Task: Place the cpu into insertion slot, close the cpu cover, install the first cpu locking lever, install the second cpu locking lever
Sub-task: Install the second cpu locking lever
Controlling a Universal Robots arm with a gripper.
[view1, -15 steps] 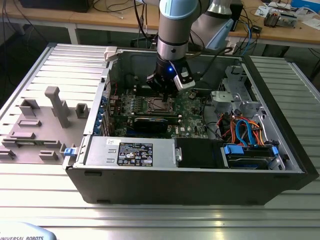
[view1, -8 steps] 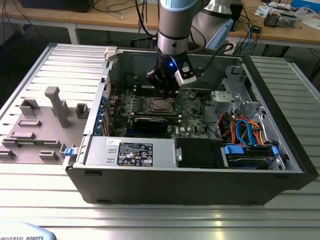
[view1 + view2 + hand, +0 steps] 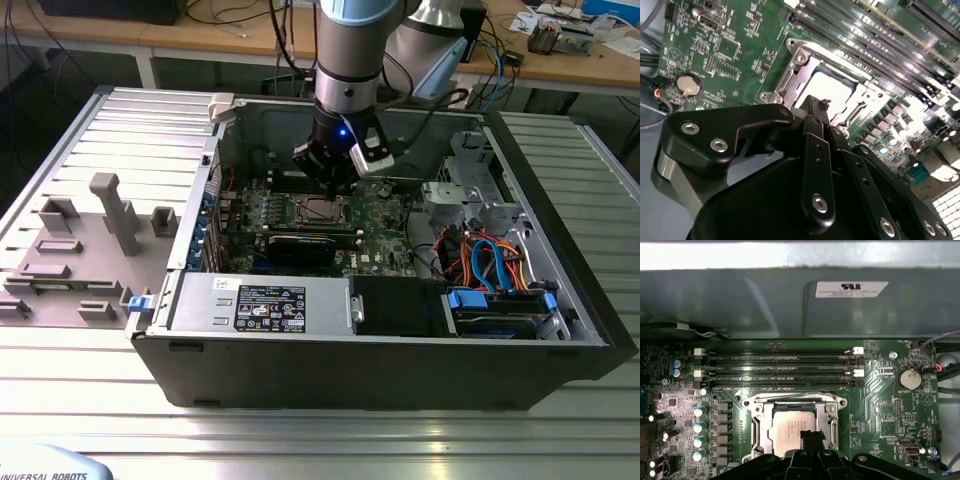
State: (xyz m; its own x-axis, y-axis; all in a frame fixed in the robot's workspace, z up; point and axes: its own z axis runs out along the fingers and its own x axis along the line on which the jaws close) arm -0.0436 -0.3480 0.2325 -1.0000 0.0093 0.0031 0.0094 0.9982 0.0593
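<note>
Risk: the cpu (image 3: pixel 794 431) could be nudged askew in the insertion slot (image 3: pixel 756 432) if the gripper (image 3: pixel 811 437) is dragged sideways while so close to it; pins beneath could then be bent, judged from how low the fingertips hang over the chip.
Second risk: the cpu cover (image 3: pixel 795 401) appears to lie down around the chip, its square window framing the silver top; if it is not seated flat, a lever could be forced over a raised edge.
Cause: the gripper is poised over the socket between the two banks of memory slots (image 3: pixel 777 367), with little room between fingers and metal frame.
Jaws: pressed together or nearly so, the two fingertips seen meeting in a narrow point in both wrist views; nothing is seen pinched between them. Whether the tip touches the chip or frame cannot be told.
Cpu position: inside the slot, near the middle of the motherboard (image 3: pixel 890 405), just beside the memory slots and well apart from the coin battery (image 3: pixel 909 378).
Exterior view: the gripper (image 3: pixel 330 182) is held above the socket (image 3: pixel 318 208) within the open computer case (image 3: pixel 400 370).
</note>
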